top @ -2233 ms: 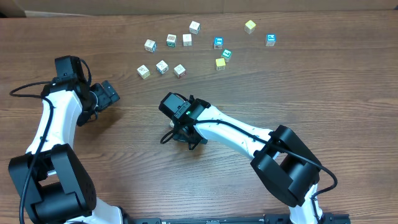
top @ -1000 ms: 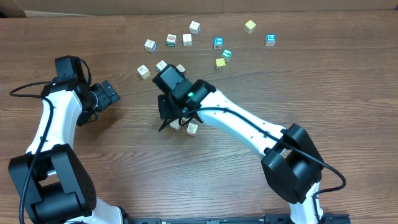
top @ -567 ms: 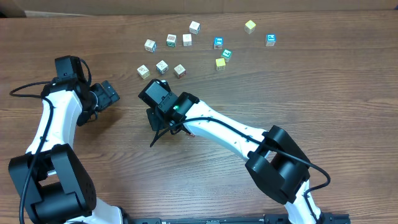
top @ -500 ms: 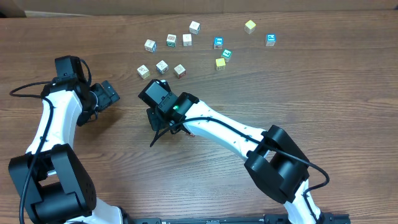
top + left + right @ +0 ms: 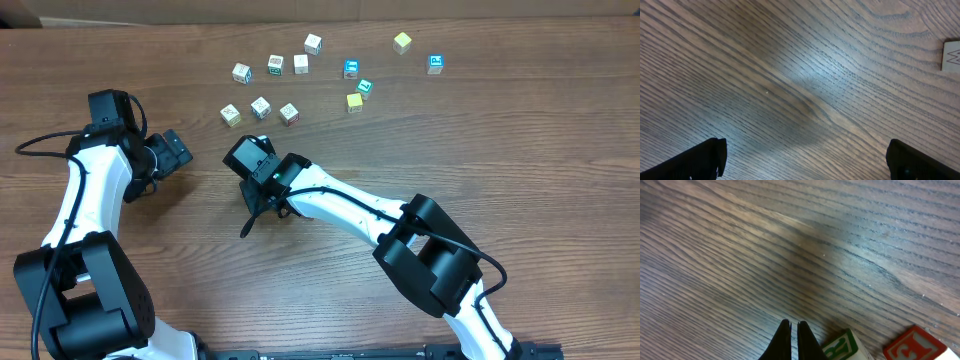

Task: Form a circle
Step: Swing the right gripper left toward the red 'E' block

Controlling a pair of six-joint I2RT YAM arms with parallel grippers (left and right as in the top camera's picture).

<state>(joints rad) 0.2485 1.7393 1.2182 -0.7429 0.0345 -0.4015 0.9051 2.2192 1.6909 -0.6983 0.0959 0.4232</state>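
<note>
My right gripper [image 5: 794, 332] has slid left, jaws pressed together; the circle [image 5: 841, 346] is only two lettered cubes [image 5: 912, 349] beside its tips, other cubes [image 5: 260, 107] well apart up the bench [image 5: 500, 150]. A careless sweep could scatter them.

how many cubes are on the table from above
12 cubes: three lower left, four upper left, three middle, two upper right. Right wrist view shows two more, likely hidden under the right arm.
</note>
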